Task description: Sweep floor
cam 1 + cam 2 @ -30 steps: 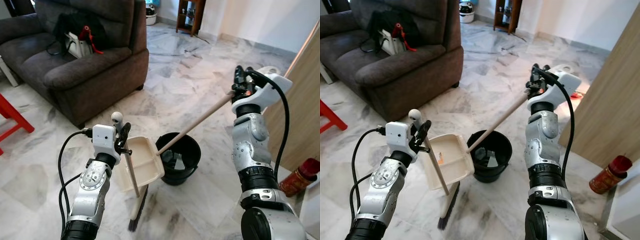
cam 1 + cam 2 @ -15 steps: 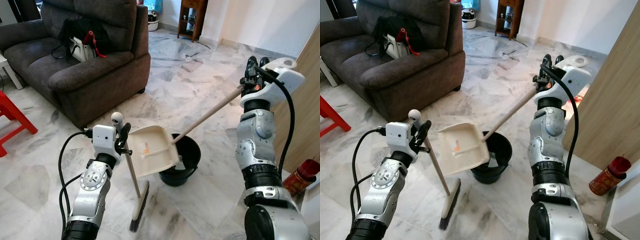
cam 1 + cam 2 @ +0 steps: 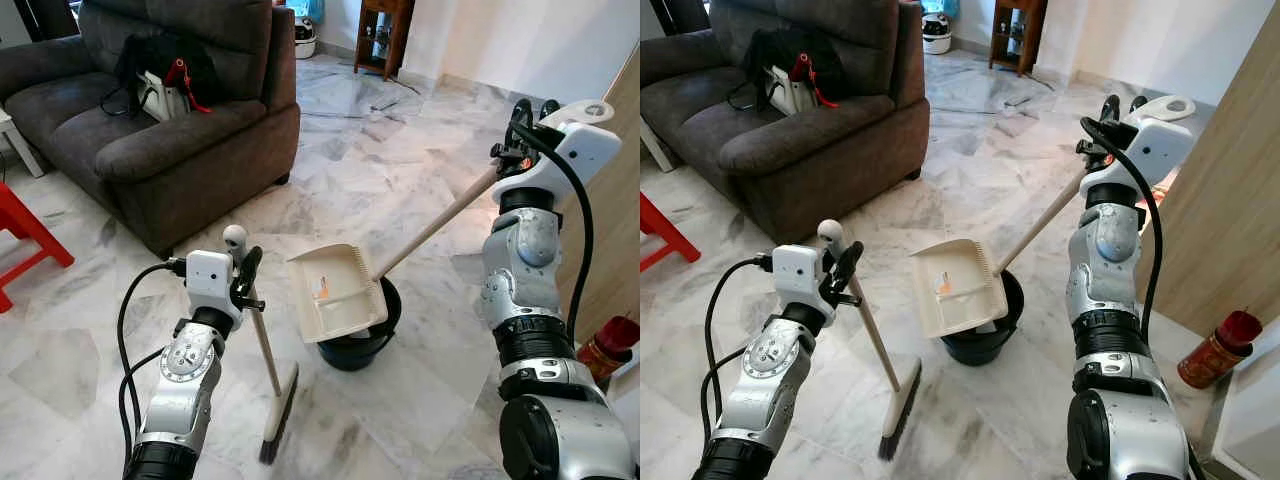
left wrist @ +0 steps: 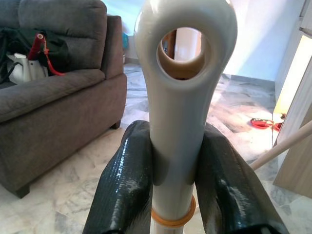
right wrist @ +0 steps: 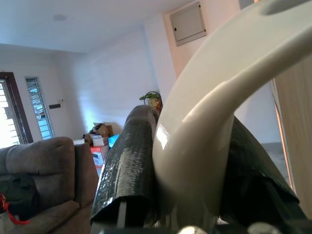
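Note:
My left gripper [image 3: 243,281] is shut on the top of a cream broom handle [image 4: 181,102], just under its hanging loop. The broom stands tilted, with its dark bristles [image 3: 278,428] on the marble floor. My right gripper [image 3: 530,125] is raised at the right and shut on the end of a long dustpan handle [image 3: 440,218]. The cream dustpan [image 3: 335,293] hangs tipped over a black bucket [image 3: 368,338] and covers much of its mouth. A small orange scrap [image 3: 322,291] lies in the pan.
A dark grey sofa [image 3: 150,130] with a black bag [image 3: 160,80] stands at the back left, and a red stool [image 3: 30,240] at the far left. A wooden panel [image 3: 612,250] and a red can [image 3: 608,348] are close on the right. Open marble floor [image 3: 400,150] lies ahead.
My right arm has swung up and to the right, carrying the dustpan from beside the broom to above the bucket. The broom and my left arm have stayed put.

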Controlling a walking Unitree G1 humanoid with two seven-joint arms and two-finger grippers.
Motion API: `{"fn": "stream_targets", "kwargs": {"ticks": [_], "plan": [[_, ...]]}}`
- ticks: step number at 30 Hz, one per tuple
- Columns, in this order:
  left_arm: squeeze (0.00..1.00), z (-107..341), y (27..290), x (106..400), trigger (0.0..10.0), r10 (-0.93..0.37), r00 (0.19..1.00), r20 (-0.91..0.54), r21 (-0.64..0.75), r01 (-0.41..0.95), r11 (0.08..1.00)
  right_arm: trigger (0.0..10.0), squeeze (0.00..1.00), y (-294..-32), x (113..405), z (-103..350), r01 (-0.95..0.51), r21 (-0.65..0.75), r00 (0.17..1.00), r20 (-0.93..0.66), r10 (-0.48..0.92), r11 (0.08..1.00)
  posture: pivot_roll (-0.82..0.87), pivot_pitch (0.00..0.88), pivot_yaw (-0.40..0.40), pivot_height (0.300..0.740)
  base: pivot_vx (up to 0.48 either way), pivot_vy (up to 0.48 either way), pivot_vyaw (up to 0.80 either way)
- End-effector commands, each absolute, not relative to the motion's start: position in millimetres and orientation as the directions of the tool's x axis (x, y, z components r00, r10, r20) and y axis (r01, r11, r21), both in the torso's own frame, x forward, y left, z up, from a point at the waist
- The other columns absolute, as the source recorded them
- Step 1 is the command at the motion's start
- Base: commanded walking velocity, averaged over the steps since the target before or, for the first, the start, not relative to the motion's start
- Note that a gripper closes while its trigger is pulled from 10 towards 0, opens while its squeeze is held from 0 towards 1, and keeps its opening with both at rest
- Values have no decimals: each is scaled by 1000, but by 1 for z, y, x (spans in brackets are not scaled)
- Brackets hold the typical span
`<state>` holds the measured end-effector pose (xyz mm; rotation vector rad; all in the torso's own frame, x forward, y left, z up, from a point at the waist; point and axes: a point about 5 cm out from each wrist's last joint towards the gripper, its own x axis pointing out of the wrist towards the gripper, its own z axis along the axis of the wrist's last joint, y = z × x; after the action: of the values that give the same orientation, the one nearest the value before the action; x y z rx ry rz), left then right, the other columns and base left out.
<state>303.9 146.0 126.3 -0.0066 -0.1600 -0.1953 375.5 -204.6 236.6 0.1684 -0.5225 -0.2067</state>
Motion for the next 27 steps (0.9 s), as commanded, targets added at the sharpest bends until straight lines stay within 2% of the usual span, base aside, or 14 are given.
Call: {"fn": "stream_targets", "kwargs": {"ticks": [1,10,27], "plan": [[0,138,146,304,10000,-195,958,212,37,191,981,10000,0,-204,375,256,137,236,802,543,-247,962,109,0,-34,740,0,0,0],[0,138,146,304,10000,-193,958,212,38,190,981,10000,0,-212,375,263,191,235,774,562,-294,953,109,0,-34,740,268,0,0],[0,139,147,304,10000,-191,957,217,39,187,982,10000,0,-213,376,259,197,242,776,554,-302,950,112,0,-33,740,267,0,0]]}}
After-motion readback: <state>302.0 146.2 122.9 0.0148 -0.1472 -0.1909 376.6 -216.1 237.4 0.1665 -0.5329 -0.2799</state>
